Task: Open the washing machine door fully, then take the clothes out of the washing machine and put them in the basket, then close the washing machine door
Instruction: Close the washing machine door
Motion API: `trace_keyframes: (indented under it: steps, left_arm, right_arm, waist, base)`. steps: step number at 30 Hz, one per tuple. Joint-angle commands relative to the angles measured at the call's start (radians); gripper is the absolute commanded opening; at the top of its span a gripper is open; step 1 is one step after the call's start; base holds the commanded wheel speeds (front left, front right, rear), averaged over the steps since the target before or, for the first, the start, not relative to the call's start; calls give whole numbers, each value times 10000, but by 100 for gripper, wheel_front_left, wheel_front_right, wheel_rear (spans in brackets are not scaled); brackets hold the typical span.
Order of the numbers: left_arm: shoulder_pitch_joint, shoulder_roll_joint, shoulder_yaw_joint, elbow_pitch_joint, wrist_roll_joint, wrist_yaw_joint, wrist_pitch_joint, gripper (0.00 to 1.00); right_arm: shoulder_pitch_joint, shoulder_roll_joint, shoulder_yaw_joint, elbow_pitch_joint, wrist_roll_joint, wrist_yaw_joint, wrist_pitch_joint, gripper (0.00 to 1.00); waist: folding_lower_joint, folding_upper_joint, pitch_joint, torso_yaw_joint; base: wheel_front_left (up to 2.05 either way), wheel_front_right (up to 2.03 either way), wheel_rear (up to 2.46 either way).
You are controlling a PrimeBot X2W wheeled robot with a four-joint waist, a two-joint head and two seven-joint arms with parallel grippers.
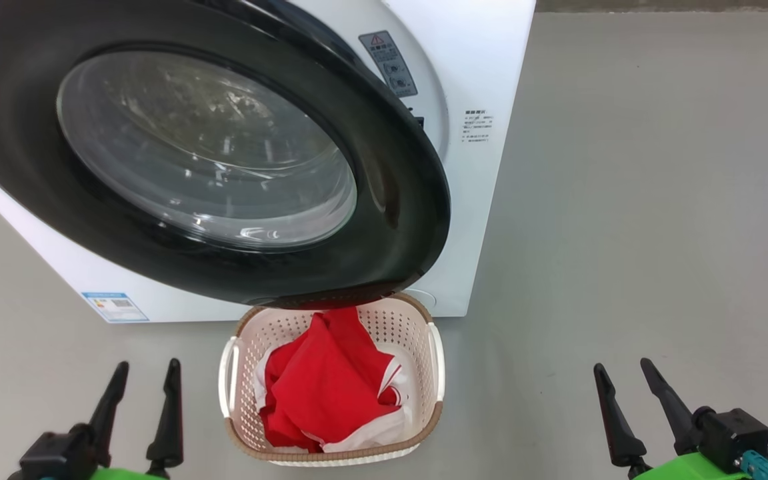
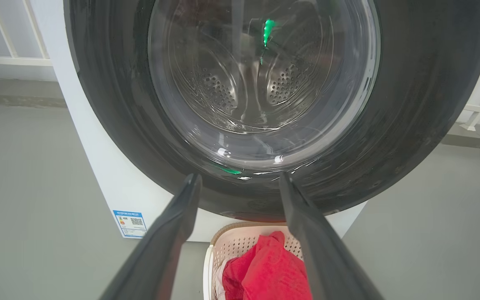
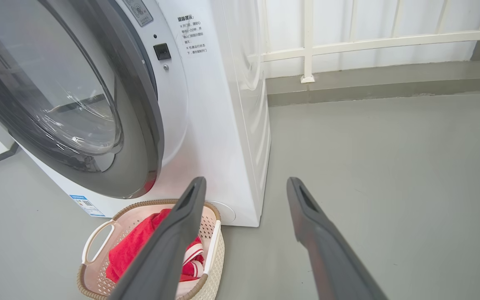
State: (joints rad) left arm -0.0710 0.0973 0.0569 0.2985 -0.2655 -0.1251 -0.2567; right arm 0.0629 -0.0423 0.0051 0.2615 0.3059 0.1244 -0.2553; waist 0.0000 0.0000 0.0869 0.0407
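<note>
The washing machine (image 1: 491,80) stands ahead on the grey floor. Its door (image 1: 397,200), a wide black rim around bulging glass, stands ajar, its lower edge over the far end of the basket (image 1: 332,456). In the right wrist view the door (image 3: 140,137) stands off the machine's front. Red clothes (image 1: 331,387) with white trim lie heaped in the cream basket. My left gripper (image 1: 147,365) is open and empty, to the basket's left. My right gripper (image 1: 622,365) is open and empty, well to its right. In the left wrist view the left gripper (image 2: 240,177) points at the door's lower rim (image 2: 411,104).
A blue label (image 1: 115,307) sits low on the machine's front. Open grey floor (image 1: 657,233) spreads to the right of the machine. White railing (image 3: 348,41) and a low kerb run behind it.
</note>
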Motion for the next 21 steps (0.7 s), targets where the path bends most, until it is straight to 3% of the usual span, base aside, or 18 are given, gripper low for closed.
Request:
trace_keyframes:
  steps: [1, 21]
  left_arm:
    - [-40, 155, 374, -303, 64, -56, -51, 100]
    - [589, -179, 728, -924, 507, -56, -51, 100]
  right_arm:
    - [-86, -79, 155, -240, -112, 63, -65, 100]
    - [266, -79, -145, -381, -203, 63, -65, 100]
  waist:
    - [0, 0, -21, 13]
    - [0, 0, -130, 184]
  base:
    - [0, 0, 0]
    - [0, 0, 0]
